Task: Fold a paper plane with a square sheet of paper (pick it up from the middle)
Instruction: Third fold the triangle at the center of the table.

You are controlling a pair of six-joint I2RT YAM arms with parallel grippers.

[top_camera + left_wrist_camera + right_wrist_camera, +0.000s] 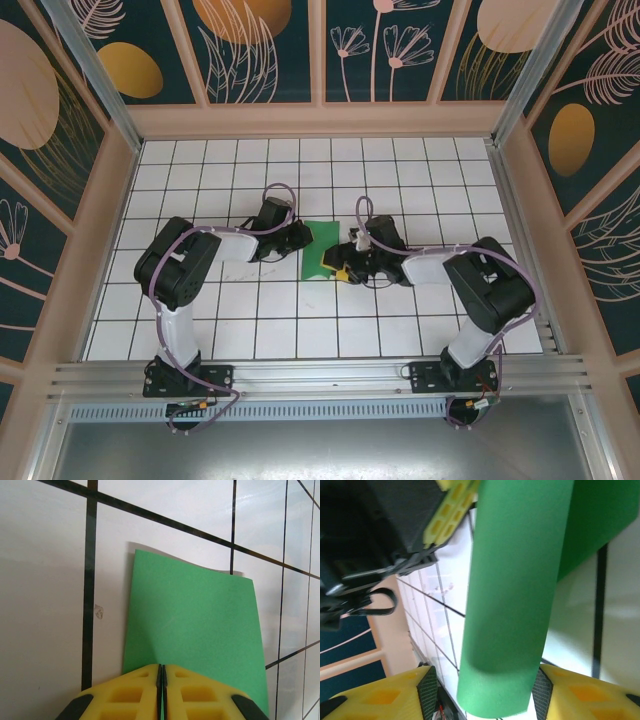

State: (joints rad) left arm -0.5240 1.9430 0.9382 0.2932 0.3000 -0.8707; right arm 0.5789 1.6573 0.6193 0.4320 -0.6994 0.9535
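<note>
Left wrist view: yellow waffle-moulded fingers (pixel 125 695) of left gripper (pixel 161 675) pressed flat together, nipping near edge of sheet (pixel 192 625). Thin matte green paper, flat beyond the tips, far edge slightly wavy and lifted, shadow under it. Underneath, glossy white table (pixel 45 580) with black grid lines.

Right wrist view: right gripper (pixel 484 692) with jaws apart, black pads (pixel 426 692) either side of a smooth rolled-over green fold. Close against one pad, sliver of gap at the other, so not clamped. Beyond the roll, rest of sheet lying on the tiles, left gripper's yellow fingers at its far edge.

From above: sheet as small green rectangle mid-table, sandwiched between both grippers, left one at its upper-left edge, right one at its lower-right corner. Further back, peach frame and dark teal wall panels (pixel 265 50) with leaf prints.
</note>
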